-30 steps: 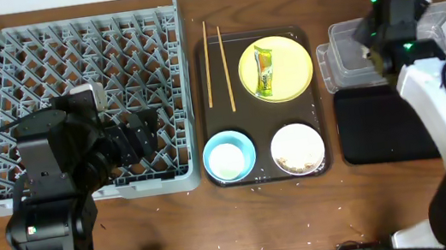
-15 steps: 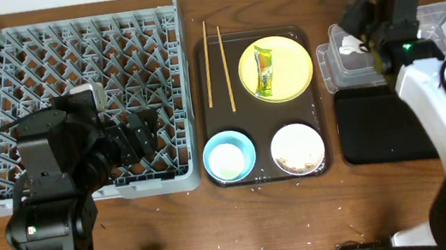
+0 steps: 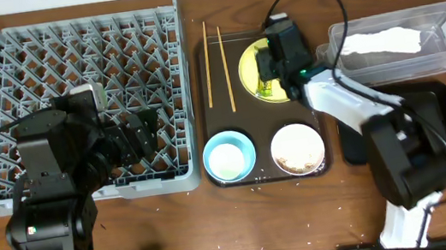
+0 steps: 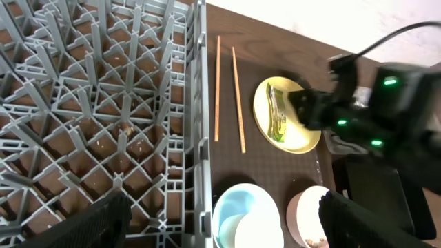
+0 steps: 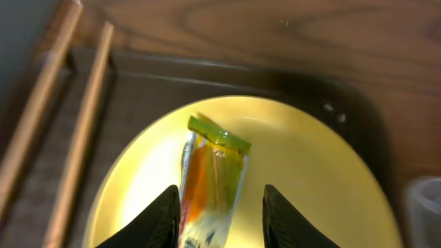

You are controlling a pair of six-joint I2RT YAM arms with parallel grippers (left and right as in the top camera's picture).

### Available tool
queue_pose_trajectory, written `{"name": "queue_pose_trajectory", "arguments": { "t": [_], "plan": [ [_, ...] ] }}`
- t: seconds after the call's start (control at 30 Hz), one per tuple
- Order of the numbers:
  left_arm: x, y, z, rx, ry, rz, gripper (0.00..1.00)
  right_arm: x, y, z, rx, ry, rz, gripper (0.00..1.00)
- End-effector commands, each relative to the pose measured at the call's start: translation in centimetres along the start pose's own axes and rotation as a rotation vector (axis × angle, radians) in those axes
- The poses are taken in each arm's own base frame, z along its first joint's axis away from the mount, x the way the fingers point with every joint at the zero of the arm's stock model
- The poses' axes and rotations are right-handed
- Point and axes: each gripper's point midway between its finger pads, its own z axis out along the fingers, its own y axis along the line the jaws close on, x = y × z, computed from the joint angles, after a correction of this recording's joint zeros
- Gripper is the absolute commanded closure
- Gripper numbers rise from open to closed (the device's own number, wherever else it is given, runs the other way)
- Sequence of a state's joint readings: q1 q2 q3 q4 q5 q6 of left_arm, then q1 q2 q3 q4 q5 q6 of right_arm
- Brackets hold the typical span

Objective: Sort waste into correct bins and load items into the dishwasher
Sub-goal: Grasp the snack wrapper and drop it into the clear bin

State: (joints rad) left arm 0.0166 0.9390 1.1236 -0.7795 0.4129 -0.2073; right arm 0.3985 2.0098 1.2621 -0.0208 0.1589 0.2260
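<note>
The right gripper hangs low over the small green-and-yellow sachet wrapper. Its jaws are partly apart, one on each long side of the wrapper, and hold nothing. The wrapper lies flat, slightly left of centre, on the round yellow plate. The plate sits at the back right of the dark brown serving tray, with the pair of thin wooden chopsticks just to its left.

The wrapper looks like thin, crinkly film: nearly weightless, limp and likely to skid on the glossy plate. A pinch across its narrow width near the middle, with the jaws right down at the plate, seems the safest hold.

The right wrist view shows the jaws around the wrapper, which the arm mostly hides from overhead. The overhead view and, in part, the left wrist view show the crumpled white paper napkin lying in the clear plastic rectangular tub, with the shallow glossy black tray in front of it.

The left gripper rests wide open and empty over the large grey plastic dish rack.
</note>
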Motion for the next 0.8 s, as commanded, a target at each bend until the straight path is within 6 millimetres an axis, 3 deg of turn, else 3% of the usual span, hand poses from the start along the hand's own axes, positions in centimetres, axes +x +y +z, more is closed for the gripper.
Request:
{"name": "queue_pose_trajectory", "arguments": {
  "t": [0.0, 0.1, 0.17, 0.2, 0.23, 0.27, 0.37, 0.5, 0.63, 0.7, 0.77],
  "plan": [
    [-0.6, -0.5, -0.5, 0.013, -0.02, 0.008, 0.12, 2.7, 0.1, 2.2, 0.0, 0.056, -0.029, 0.59],
    [-0.6, -0.5, -0.5, 0.013, -0.02, 0.008, 0.12, 5.0, 0.4, 3.2, -0.026, 0.12, -0.036, 0.59],
    [-0.6, -0.5, -0.5, 0.013, -0.02, 0.008, 0.12, 5.4, 0.5, 3.2, -0.034, 0.138, -0.037, 0.73],
    [-0.6, -0.5, -0.5, 0.013, -0.02, 0.008, 0.12, 5.5, 0.5, 3.1, -0.034, 0.143, -0.038, 0.9],
    [-0.6, -0.5, -0.5, 0.013, -0.02, 0.008, 0.11, 5.5, 0.5, 3.0, -0.034, 0.144, -0.037, 0.98],
    [-0.6, -0.5, -0.5, 0.013, -0.02, 0.008, 0.12, 5.3, 0.5, 2.9, -0.032, 0.142, -0.037, 0.99],
    [-0.6, -0.5, -0.5, 0.013, -0.02, 0.008, 0.12, 3.8, 0.1, 1.7, -0.03, 0.116, -0.027, 0.99],
    [-0.6, -0.5, -0.5, 0.013, -0.02, 0.008, 0.12, -0.9, -1.3, -2.1, -0.016, 0.025, 0.071, 0.99],
    [-0.6, -0.5, -0.5, 0.013, -0.02, 0.008, 0.12, -5.4, -5.3, -7.1, 0.086, -0.092, 0.265, 0.99],
    [-0.6, -0.5, -0.5, 0.013, -0.02, 0.008, 0.11, -6.6, -9.0, -9.6, 0.189, -0.144, 0.422, 0.99],
    [-0.6, -0.5, -0.5, 0.013, -0.02, 0.008, 0.12, -6.4, -12.9, -11.4, 0.288, -0.166, 0.594, 0.99]
  ]
}}
